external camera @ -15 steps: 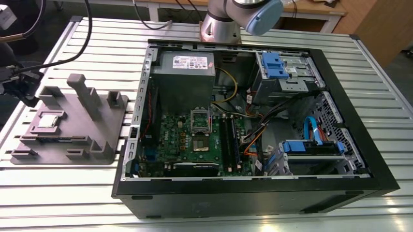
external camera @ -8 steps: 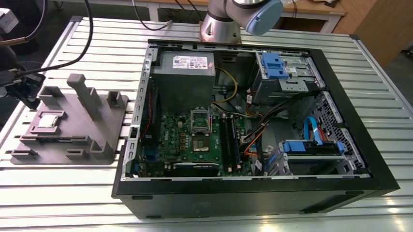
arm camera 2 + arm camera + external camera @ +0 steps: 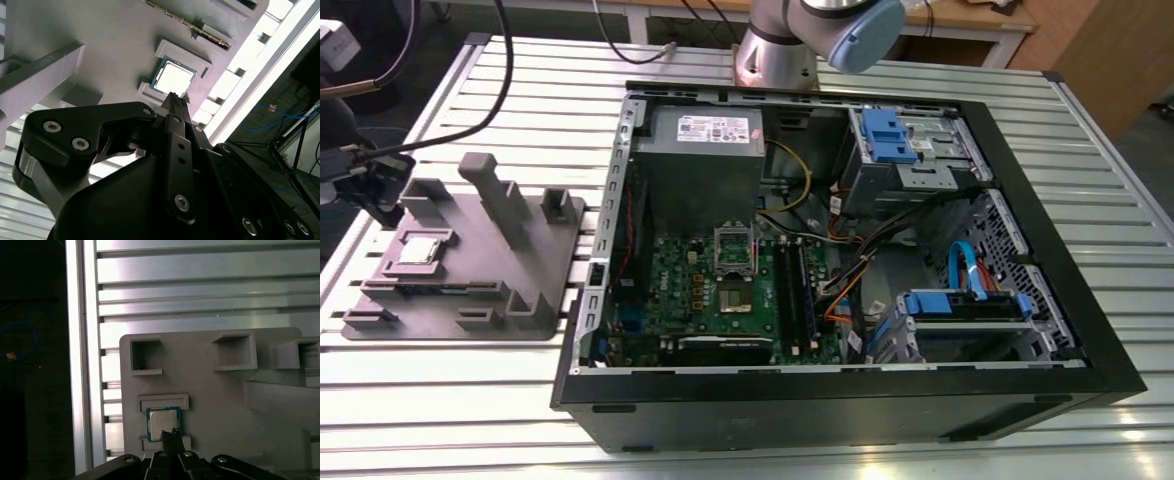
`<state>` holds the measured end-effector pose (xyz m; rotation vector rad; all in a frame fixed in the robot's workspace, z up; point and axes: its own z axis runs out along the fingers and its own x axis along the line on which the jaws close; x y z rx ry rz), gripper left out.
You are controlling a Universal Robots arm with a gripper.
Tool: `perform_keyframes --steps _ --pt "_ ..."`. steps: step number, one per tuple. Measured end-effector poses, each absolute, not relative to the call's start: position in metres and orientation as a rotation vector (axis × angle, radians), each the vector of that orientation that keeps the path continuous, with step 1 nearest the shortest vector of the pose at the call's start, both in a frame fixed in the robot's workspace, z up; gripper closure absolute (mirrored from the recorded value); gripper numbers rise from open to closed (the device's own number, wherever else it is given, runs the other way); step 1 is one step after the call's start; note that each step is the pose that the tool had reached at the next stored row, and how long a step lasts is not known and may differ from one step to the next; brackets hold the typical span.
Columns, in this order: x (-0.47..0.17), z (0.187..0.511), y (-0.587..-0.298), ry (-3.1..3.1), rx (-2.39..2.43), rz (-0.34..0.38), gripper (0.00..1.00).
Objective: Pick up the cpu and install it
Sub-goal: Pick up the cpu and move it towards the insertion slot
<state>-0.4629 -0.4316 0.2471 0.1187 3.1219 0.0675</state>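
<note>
The cpu (image 3: 424, 247) lies flat in a square recess of the grey fixture (image 3: 540, 275), at 9 o'clock from the open computer case (image 3: 854, 390) in the exterior view. In both wrist views the gripper (image 3: 175, 98) (image 3: 172, 433) points at the cpu's edge; its 2 fingers are pressed together, holding nothing; they are not touching the chip.

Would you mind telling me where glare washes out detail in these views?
Second wrist view: the cpu top is blown out white, as are the table slats; first wrist view: slats glare, cpu dim but readable; exterior view: slats glare in places.
</note>
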Motion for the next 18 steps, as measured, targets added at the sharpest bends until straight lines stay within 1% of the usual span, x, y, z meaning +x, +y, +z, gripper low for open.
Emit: perform_keyframes --steps 10,18 --pt "-0.463 0.246 -0.432 3.122 0.119 0.068 0.9" --pt "-0.463 0.234 -0.432 3.122 0.119 0.068 0.9"
